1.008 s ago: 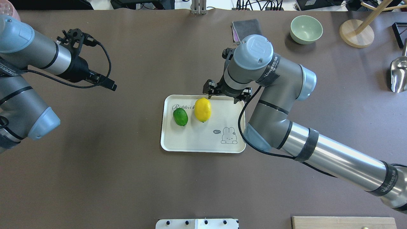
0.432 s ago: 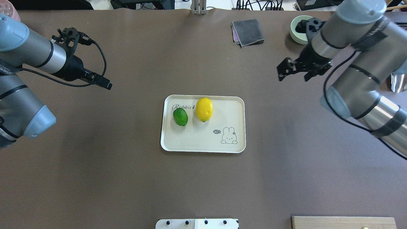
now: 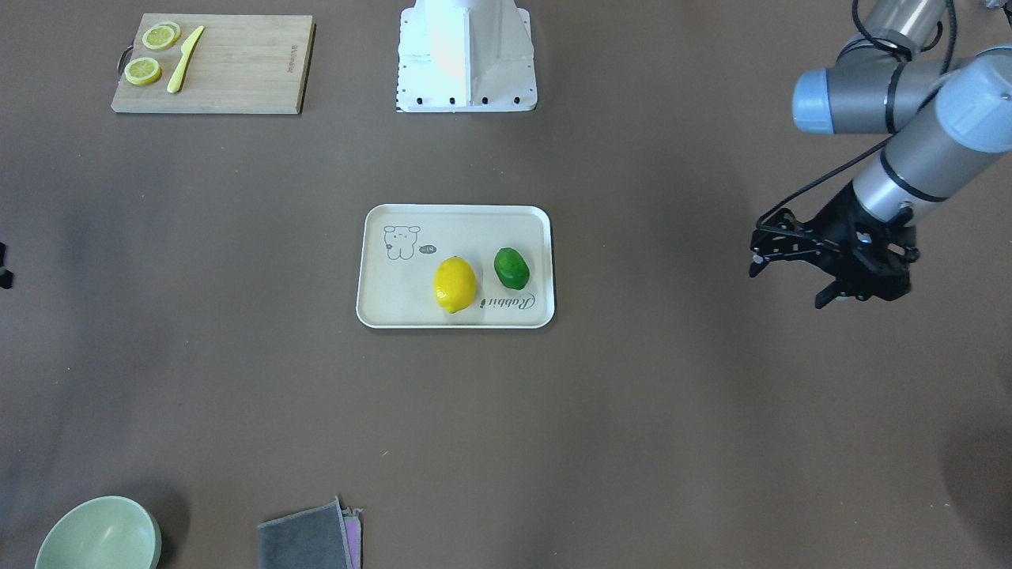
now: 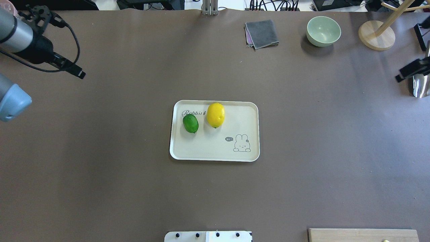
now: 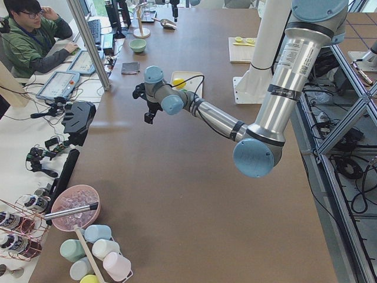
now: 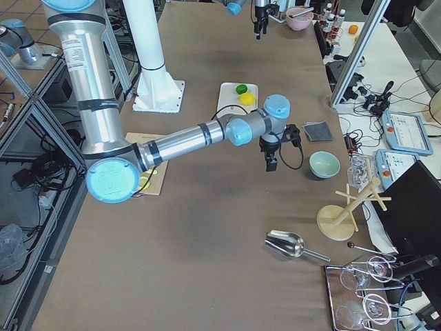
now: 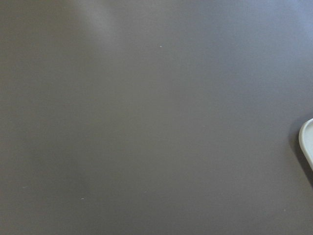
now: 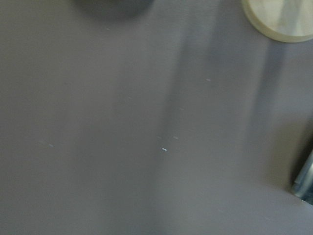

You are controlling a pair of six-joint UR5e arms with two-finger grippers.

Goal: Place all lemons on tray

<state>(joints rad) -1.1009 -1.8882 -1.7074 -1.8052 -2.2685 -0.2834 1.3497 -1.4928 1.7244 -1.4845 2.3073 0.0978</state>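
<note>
Item 1, lemons. The yellow lemon point(image 4: 215, 115) and the green lemon point(image 4: 190, 123) are both found lying on the tray point(image 4: 215, 149), in the half farther from the robot. They are set side by side, just apart. The yellow one is placed close against the far rim, and the green one is on the robot's left of it, beside the script lettering. The tray is seated flat near the middle of the table point(image 4: 134, 188).

Item 2, left gripper point(image 3: 787, 286). It is held above the table, well apart from the tray, on the robot's left and towards the far side. In the front view its fingers are seen spread and nothing is held between them. Only the tray's corner is caught at the edge of its wrist view. The left arm is stretched out low over the table with the wrist bent, and the gripper is tilted downward.

Item 3, right gripper point(image 4: 406, 72). It is seen at the right edge of the overhead view, beside the scoop point(image 4: 420, 84) and well apart from the tray. Only a dark sliver is shown there, so it cannot be told whether the fingers are spread or pressed together. In the right side view the forearm is extended across the table and the gripper is pointed down.
</note>
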